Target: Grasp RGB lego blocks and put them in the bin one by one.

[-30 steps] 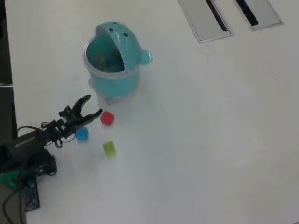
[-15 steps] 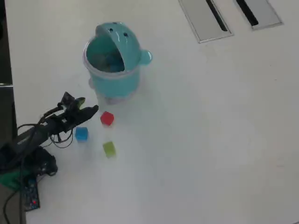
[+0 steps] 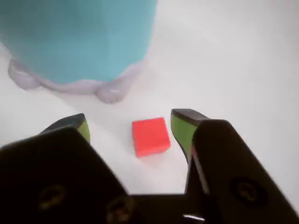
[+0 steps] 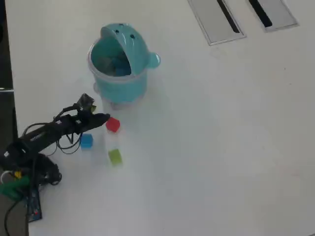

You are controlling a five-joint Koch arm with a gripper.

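I see my gripper with jaws spread wide, the red block lying ahead of them untouched, teal bin just beyond.

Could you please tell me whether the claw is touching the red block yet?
Apart. The wrist view shows the open claw above and short of the red block, with white table visible between the block and each fingertip.

red block, blue block, yellow-green block, teal bin
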